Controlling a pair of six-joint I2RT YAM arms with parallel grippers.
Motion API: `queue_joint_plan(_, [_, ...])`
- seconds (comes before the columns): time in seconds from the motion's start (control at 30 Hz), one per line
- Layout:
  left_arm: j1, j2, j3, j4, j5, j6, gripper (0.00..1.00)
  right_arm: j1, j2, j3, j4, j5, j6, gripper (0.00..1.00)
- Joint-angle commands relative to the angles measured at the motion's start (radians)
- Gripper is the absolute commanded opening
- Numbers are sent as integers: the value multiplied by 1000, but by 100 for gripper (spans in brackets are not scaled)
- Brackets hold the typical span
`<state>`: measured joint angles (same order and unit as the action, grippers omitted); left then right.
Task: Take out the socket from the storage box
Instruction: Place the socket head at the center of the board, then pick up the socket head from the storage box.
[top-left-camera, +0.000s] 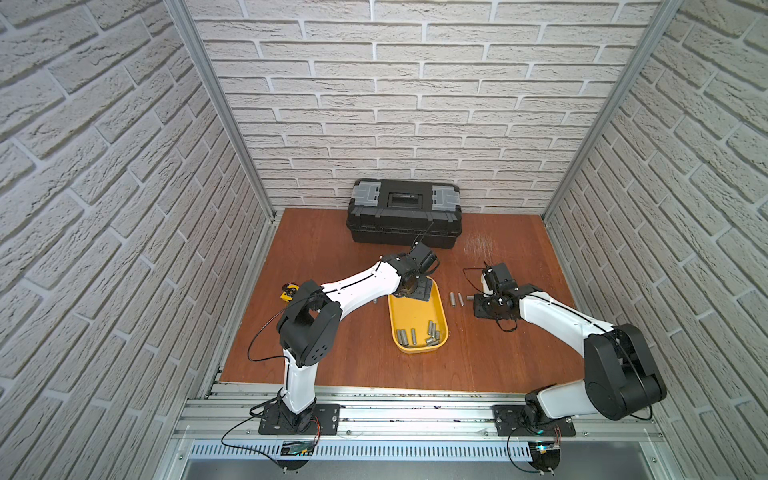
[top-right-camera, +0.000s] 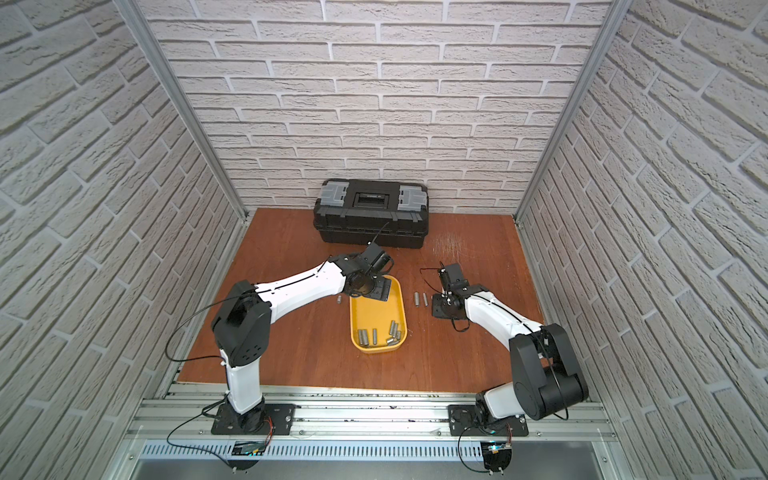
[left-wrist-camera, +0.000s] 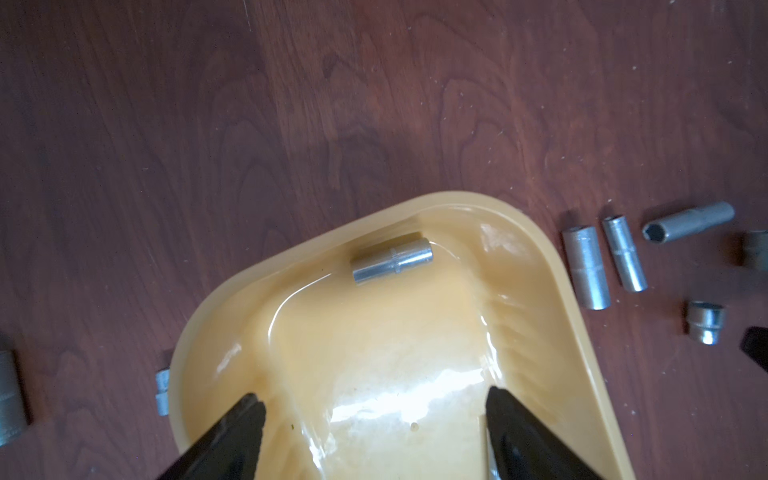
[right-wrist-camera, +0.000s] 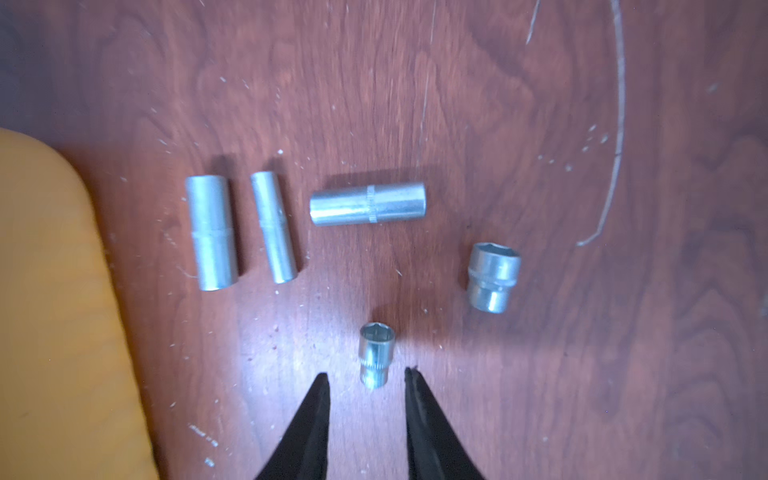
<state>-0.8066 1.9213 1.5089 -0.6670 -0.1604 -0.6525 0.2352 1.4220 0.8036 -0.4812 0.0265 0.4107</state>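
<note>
Risk: the socket (left-wrist-camera: 392, 259) lies against the curved end wall of the tray (left-wrist-camera: 519, 291), so our wide-open left gripper (left-wrist-camera: 374, 397) may nudge it rolling. Our right gripper (right-wrist-camera: 366, 374) stands parted just short of another socket (right-wrist-camera: 375, 357), not gripping it.

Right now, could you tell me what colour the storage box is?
Yellow storage box, clearest in a top view.

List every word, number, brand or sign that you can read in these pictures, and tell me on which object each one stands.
No text can be read anywhere.
black toolbox: a faint mark on the lid by the handle, too small to read.
loose sockets: only ring bands show; any size stamp is too blurred.
storage box: plain yellow, no marking seen.
</note>
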Motion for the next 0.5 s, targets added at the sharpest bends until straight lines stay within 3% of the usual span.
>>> queue_joint_plan(0.0, [-4,40,32,-34,-20,-25,88,-8,-54,24,-30,19,-15,33])
queue_joint_plan(0.47, [-3,212,158,-31,1,-53,92,-14,-84,6,-40,13,-19,35])
